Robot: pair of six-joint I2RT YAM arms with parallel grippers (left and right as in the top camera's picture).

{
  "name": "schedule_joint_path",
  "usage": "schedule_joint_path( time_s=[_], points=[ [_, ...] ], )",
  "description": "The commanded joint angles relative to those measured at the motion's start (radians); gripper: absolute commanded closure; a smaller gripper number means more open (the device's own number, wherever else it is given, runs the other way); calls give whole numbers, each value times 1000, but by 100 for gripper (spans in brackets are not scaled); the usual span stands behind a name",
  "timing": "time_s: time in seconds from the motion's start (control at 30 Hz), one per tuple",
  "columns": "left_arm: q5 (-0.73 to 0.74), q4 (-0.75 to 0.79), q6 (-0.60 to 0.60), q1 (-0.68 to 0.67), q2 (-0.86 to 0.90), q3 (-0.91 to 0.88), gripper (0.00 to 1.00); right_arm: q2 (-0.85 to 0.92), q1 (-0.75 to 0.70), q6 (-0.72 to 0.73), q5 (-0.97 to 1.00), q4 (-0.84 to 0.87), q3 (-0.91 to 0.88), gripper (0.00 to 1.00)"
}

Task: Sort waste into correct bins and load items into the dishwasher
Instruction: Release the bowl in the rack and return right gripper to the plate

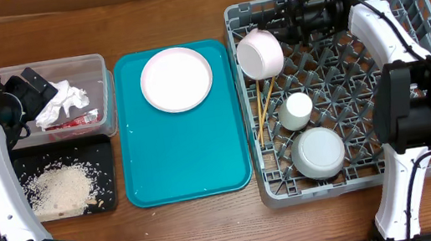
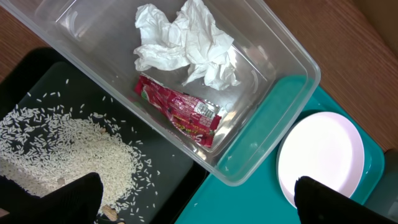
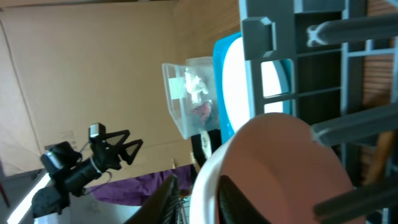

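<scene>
Dish rack [image 1: 339, 188] comes first as the biggest thing, and the right claw [image 3: 198, 199] reaches into its far left corner. Its two fingers straddle the rim of the pink bowl [image 1: 259, 53], which leans on its side among the pegs. Whether they pinch that rim or have just let go I cannot tell. Nearer the robot than this claw, inside the rack, sit the grey-green bowl [image 1: 318, 153], the cream cup [image 1: 297, 111] and the chopsticks [image 1: 263, 114]. The chopsticks' long axis runs toward and away from the robot. Left of the claw, just over the rack wall, lies the teal tray [image 1: 179, 159]. It carries the white plate [image 1: 177, 78], the only dish not yet racked. The plate lies flat at the tray's far end, a little nearer the robot than the claw. The left claw [image 2: 199, 202] hangs spread wide over the clear tub [image 1: 103, 69]. The napkin [image 2: 186, 46] and red wrapper [image 2: 180, 112] lie under it, and the plate is well off to its right. The rice [image 2: 68, 149] is on the black tray [image 1: 106, 153]. I judge the plate is next. It lies between the arms, somewhat nearer the right one. Being round, it offers no long axis, only a low rim.
</scene>
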Motion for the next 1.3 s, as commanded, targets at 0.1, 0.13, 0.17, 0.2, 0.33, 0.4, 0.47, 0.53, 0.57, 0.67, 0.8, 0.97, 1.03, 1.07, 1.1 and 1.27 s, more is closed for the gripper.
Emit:
schedule_joint_path(
  time_s=[0.1,0.13,0.17,0.2,0.33,0.4,0.47,0.53,0.57,0.67,0.8,0.97,1.03,1.07,1.1,1.27],
  points=[
    [3,1,-21,-2,3,13,0,6,-65,-6,8,0,-4,62],
    [3,1,-21,-2,3,13,0,6,-73,-6,8,3,-4,60],
    [3,1,-21,-2,3,13,0,6,-83,-6,11,8,-4,59],
    [3,1,-21,-2,3,13,0,5,-92,-6,24,9,-3,59],
    [3,1,-21,-2,3,13,0,-13,-120,-23,127,-4,18,59],
    [3,1,-21,-2,3,13,0,-37,-126,-34,193,-29,38,58],
    [3,1,-21,-2,3,13,0,-72,-126,-68,274,-68,58,58],
    [3,1,-21,-2,3,13,0,-145,-102,-144,427,-157,90,59],
    [3,1,-21,-2,3,13,0,-170,-88,-167,471,-182,100,59],
    [3,1,-21,-2,3,13,0,-254,-21,-244,593,-233,108,66],
    [3,1,-21,-2,3,13,0,-330,101,-317,676,-237,108,90],
    [3,1,-21,-2,3,13,0,-341,267,-322,794,-224,105,96],
    [3,1,-21,-2,3,13,0,-331,328,-322,911,-223,101,96],
    [3,1,-21,-2,3,13,0,-325,354,-322,974,-221,97,96],
    [3,1,-21,-2,3,13,0,-316,382,-322,1048,-222,96,96],
    [3,1,-21,-2,3,13,0,-252,459,-318,1255,-236,91,96]
  ],
)
